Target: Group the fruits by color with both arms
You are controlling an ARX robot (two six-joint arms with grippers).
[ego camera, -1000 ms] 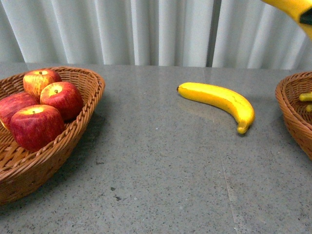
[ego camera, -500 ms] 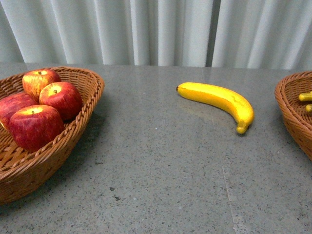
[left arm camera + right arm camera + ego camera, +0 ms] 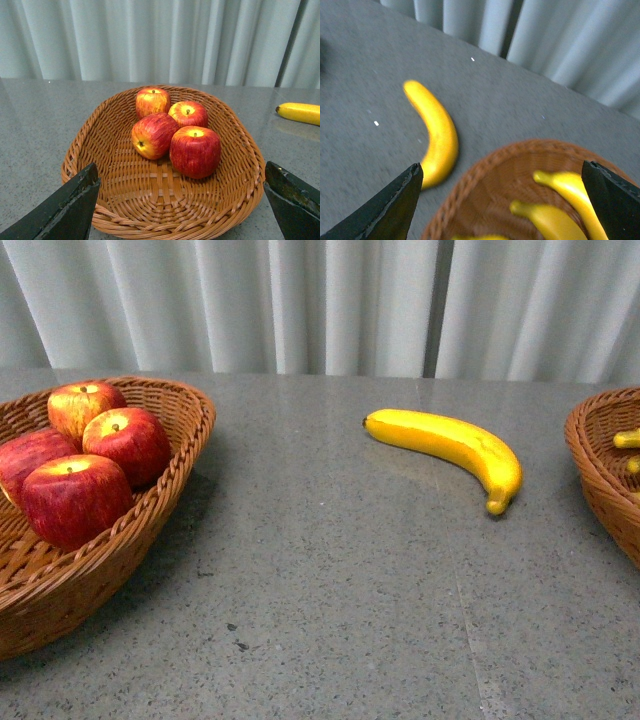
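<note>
Right end effector (image 3: 501, 169) wide open, empty. Directly beneath: rim of banana basket (image 3: 480, 167), bananas (image 3: 570, 192) inside. Just beyond that rim, ahead and toward the robot's left: loose banana (image 3: 437, 135), flat on worktop (image 3: 365, 65). Wrist view blurred. Likely risks: finger clipping the wicker rim on descent; glossy curved skin rolling or squirting out if pinched off-centre. Left end effector (image 3: 180, 167) also wide, empty; apple basket (image 3: 95, 135) just ahead, four apples (image 3: 195, 150) inside, probably nothing left to fetch there.

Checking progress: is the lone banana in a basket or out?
Out: the banana lies on the table, short of the basket.
</note>
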